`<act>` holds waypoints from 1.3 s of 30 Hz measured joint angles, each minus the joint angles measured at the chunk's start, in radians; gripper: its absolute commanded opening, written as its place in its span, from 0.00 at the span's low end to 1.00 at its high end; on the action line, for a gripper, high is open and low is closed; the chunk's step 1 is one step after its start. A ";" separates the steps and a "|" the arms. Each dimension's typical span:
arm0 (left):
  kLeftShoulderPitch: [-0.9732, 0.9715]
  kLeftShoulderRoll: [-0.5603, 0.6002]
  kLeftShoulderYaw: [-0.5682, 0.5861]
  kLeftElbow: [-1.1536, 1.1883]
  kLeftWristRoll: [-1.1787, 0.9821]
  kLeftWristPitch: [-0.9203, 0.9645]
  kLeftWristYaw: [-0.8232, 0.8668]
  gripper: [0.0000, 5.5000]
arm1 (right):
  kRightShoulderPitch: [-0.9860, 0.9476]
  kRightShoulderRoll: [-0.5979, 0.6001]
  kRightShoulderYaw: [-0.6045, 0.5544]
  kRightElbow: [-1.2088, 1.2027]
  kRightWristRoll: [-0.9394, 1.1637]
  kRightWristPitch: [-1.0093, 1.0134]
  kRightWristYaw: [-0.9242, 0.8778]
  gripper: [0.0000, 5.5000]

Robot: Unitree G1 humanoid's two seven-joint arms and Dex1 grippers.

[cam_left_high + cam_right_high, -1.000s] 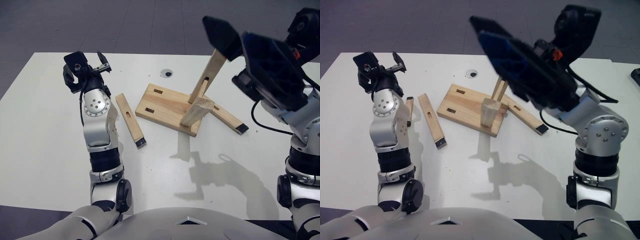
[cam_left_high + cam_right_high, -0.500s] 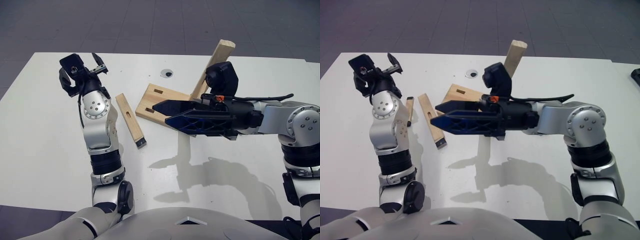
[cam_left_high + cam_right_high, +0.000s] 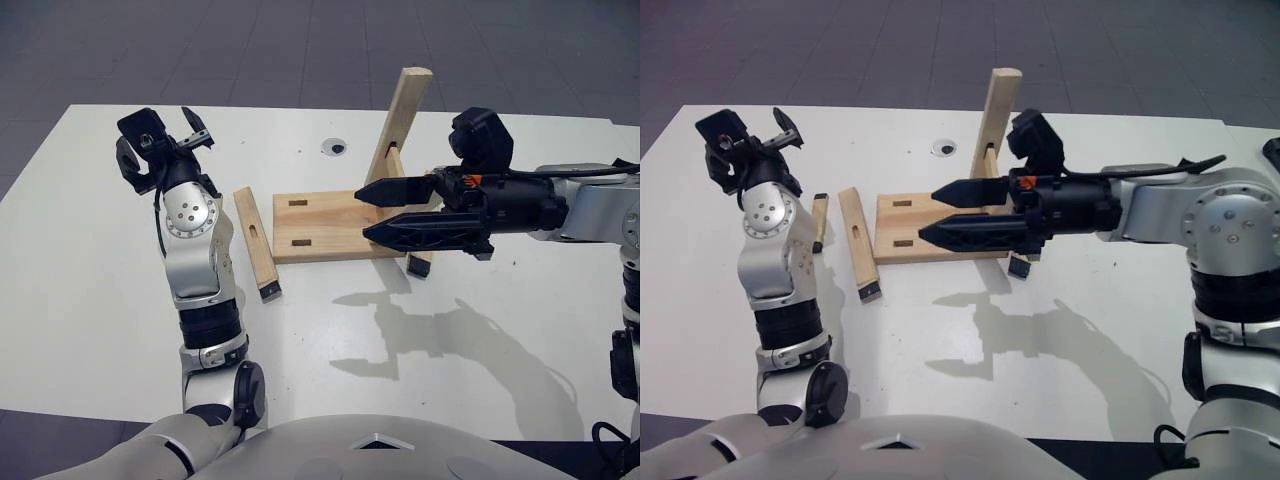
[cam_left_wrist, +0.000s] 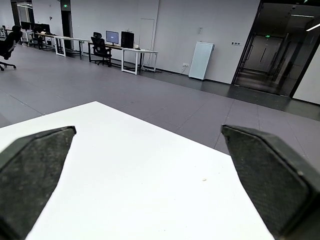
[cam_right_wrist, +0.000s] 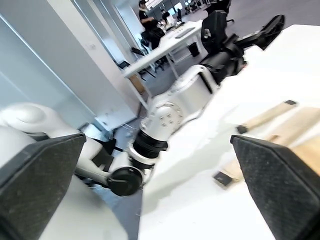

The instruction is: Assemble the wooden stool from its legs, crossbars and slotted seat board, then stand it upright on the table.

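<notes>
The slotted seat board [image 3: 320,225] lies flat on the white table [image 3: 80,290]. One wooden leg [image 3: 405,115] rises at a slant from the board's right end. The black foot of another leg [image 3: 420,265] pokes out below my right arm. A loose slotted leg [image 3: 255,243] lies left of the board, and a shorter piece [image 3: 818,222] lies beside my left arm. My right gripper [image 3: 365,212] hovers open over the board's right part, holding nothing, its fingers [image 5: 280,175] wide apart. My left gripper [image 3: 170,135] is raised at the table's far left, open and empty [image 4: 147,131].
A small round hole [image 3: 335,148] sits in the table behind the board. The near half of the table is bare white surface. In the right wrist view my left arm [image 5: 185,95] stands beyond the loose leg [image 5: 265,116].
My right arm swung down from high up to level over the board. The board turned and now lies square and flat, with the leg more upright. The left arm barely moved.
</notes>
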 measured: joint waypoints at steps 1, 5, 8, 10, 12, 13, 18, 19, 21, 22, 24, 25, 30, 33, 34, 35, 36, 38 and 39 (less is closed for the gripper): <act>0.000 0.000 0.000 0.000 0.000 0.000 0.000 0.98 | 0.000 0.009 -0.006 0.001 -0.033 -0.014 -0.007 0.98; 0.000 0.000 -0.001 0.006 0.000 0.000 -0.001 0.98 | 0.002 0.098 -0.055 0.025 -0.090 -0.078 -0.078 0.98; 0.000 0.001 -0.001 0.011 -0.001 0.000 -0.002 0.98 | 0.020 0.127 -0.091 -0.008 -0.123 -0.116 -0.109 0.98; 0.000 0.002 0.000 0.013 -0.001 0.000 -0.003 0.98 | 0.037 0.149 -0.092 -0.022 -0.189 -0.146 -0.126 0.98; 0.000 0.004 0.000 0.020 -0.001 0.000 -0.004 0.98 | 0.044 0.168 -0.093 -0.020 -0.247 -0.170 -0.130 0.98; -0.001 0.004 -0.001 0.024 -0.001 0.000 -0.005 0.98 | 0.045 0.173 -0.101 -0.018 -0.246 -0.174 -0.128 0.98; -0.002 0.008 -0.005 0.025 -0.001 0.000 -0.014 0.98 | 0.062 0.137 -0.270 -0.047 0.025 -0.149 -0.083 0.98; -0.002 0.008 -0.006 0.025 -0.001 0.000 -0.016 0.98 | 0.082 0.129 -0.282 -0.063 0.111 -0.144 -0.090 0.98; -0.002 0.008 -0.007 0.024 0.000 0.000 -0.016 0.98 | 0.128 0.117 -0.278 -0.098 0.263 -0.138 -0.139 0.98; -0.002 0.008 -0.007 0.023 0.000 0.000 -0.016 0.98 | 0.147 0.108 -0.268 -0.118 0.294 -0.134 -0.162 0.98; -0.002 0.008 -0.007 0.017 0.000 0.000 -0.015 0.98 | 0.175 0.085 -0.226 -0.134 0.274 -0.112 -0.202 0.98; -0.002 0.008 -0.007 0.016 0.000 0.000 -0.014 0.98 | 0.180 0.082 -0.208 -0.124 0.252 -0.107 -0.220 0.98; -0.002 0.007 -0.006 0.018 0.000 -0.001 -0.014 0.98 | 0.135 0.039 -0.122 -0.039 -0.056 -0.113 -0.186 0.98; -0.002 0.008 -0.005 0.023 -0.001 -0.001 -0.014 0.98 | 0.095 0.013 -0.055 0.011 -0.275 -0.164 -0.116 0.98; -0.002 0.008 -0.005 0.027 -0.001 -0.002 -0.014 0.98 | 0.068 0.014 -0.025 0.043 -0.369 -0.199 -0.081 0.98; -0.003 0.008 -0.004 0.029 -0.001 -0.002 -0.014 0.98 | 0.041 0.025 -0.006 0.068 -0.432 -0.229 -0.059 0.98; -0.004 0.008 -0.003 0.031 -0.001 -0.004 -0.013 0.98 | 0.021 0.042 0.001 0.084 -0.475 -0.252 -0.045 0.98; -0.007 0.006 -0.004 0.033 -0.001 -0.005 -0.013 0.98 | 0.001 0.089 0.025 0.098 -0.561 -0.307 -0.030 0.98; -0.007 0.006 -0.005 0.033 -0.001 -0.005 -0.013 0.98 | 0.001 0.114 0.032 0.101 -0.586 -0.318 -0.028 0.98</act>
